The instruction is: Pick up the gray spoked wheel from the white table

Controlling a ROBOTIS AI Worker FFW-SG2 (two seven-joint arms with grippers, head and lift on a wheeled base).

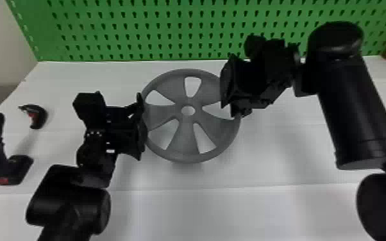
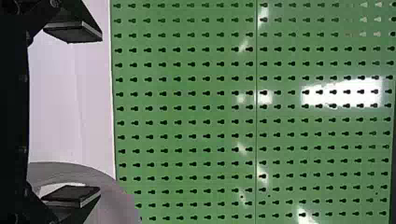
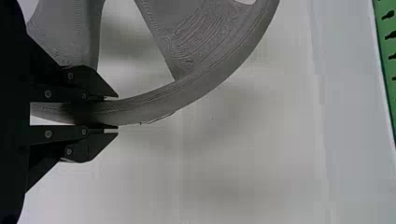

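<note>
Lifting looks to us like the step in hand. At left, our left gripper (image 2: 99, 114) has its 2 fingers spread wide beside the near-left rim, holding nothing that we can make out; whether it touches, we can't tell. Between our 2 grippers is the gray spoked wheel (image 1: 186, 137), held well above the white table (image 1: 202, 208). At right, our right gripper (image 3: 116, 113) has its 2 fingers closed about the rim. Next, we'd want the left fingers lined up on the rim and closed, then 1 level raise.
</note>
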